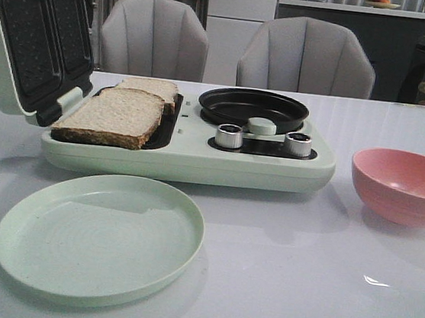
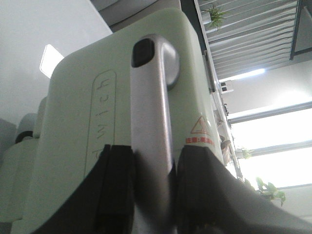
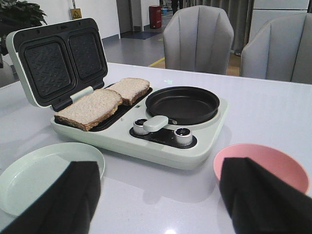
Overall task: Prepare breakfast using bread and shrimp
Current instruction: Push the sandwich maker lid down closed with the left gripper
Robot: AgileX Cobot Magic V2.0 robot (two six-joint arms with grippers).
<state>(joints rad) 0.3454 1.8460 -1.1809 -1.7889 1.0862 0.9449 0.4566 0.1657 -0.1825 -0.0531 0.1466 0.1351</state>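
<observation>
Two slices of bread (image 1: 113,117) (image 3: 90,107) lie side by side in the left tray of a pale green sandwich maker (image 1: 196,165), its ribbed lid (image 1: 34,39) standing open. My left gripper (image 2: 152,156) is shut on the lid's silver handle (image 2: 148,107), a black finger on each side; it does not show in the front view. My right gripper (image 3: 163,168) hangs open above the table in front of the appliance, nothing between its fingers. No shrimp is in view.
A black round pan (image 1: 253,106) sits on the appliance's right half, behind two silver knobs (image 1: 229,135). A pale green plate (image 1: 100,234) lies at the front left, a pink bowl (image 1: 405,185) at the right. Two grey chairs stand behind the table.
</observation>
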